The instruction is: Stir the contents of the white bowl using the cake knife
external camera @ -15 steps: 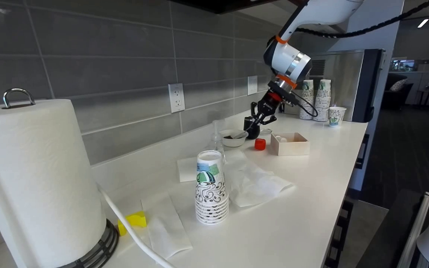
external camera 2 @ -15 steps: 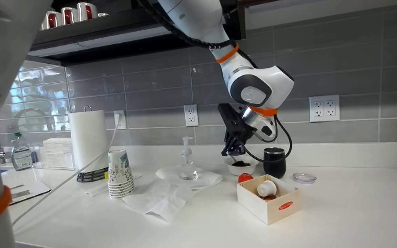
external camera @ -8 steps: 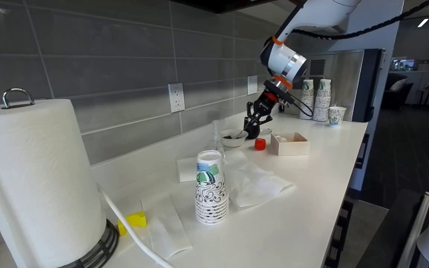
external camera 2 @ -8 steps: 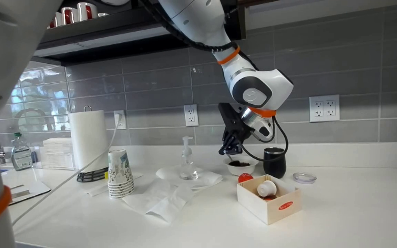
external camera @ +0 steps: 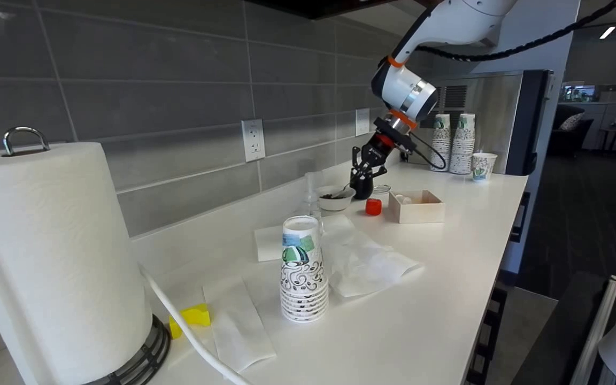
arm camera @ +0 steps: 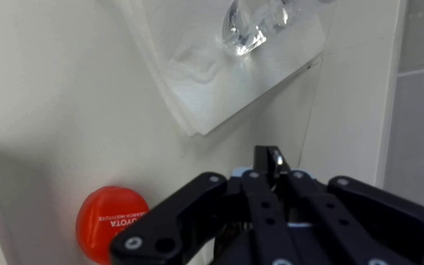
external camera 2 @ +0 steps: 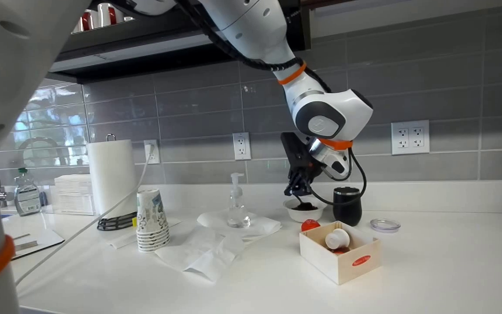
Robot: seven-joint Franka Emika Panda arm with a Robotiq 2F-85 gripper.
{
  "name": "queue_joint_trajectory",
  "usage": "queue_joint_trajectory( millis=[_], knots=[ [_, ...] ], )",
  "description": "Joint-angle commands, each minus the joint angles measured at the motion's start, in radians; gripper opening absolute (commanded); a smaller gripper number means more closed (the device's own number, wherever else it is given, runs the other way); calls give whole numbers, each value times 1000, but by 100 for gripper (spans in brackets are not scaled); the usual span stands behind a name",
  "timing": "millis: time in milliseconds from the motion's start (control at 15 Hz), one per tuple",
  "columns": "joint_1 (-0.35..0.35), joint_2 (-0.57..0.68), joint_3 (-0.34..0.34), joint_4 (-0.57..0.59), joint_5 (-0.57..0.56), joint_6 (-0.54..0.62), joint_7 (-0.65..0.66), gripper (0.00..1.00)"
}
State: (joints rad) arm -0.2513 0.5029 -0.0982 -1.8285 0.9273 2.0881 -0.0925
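The white bowl (external camera 2: pixel 304 216) stands near the back wall with dark, loose contents; it also shows in an exterior view (external camera: pixel 336 204). My gripper (external camera 2: pixel 293 191) is tilted above the bowl's rim; it also shows in an exterior view (external camera: pixel 359 176). In the wrist view my gripper (arm camera: pixel 268 160) is shut on the cake knife, of which a shiny metal strip (arm camera: pixel 278 159) shows between the fingertips. The knife's blade (external camera: pixel 343 191) slants down into the bowl; its tip is hidden in the contents. In the wrist view the bowl is mostly hidden behind the gripper.
A black tumbler (external camera 2: pixel 347 211) stands close beside the bowl. A red ball-like object (external camera 2: pixel 310 224) and a wooden box (external camera 2: pixel 320 257) are in front. A clear soap pump (external camera 2: pixel 238 213) stands on paper towels. A clear lid (external camera 2: pixel 385 225) lies beyond the tumbler.
The gripper and knife shifted slightly left, then back right over the bowl in an exterior view. The knife stays in the contents. The bowl has hardly moved.
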Motion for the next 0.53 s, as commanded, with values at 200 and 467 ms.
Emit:
queue_joint_trajectory(
  millis=[200, 467],
  knots=[
    [9, 26, -20, 41, -31, -11, 121, 1],
    [-3, 36, -14, 68, -42, -122, 158, 1]
  ],
)
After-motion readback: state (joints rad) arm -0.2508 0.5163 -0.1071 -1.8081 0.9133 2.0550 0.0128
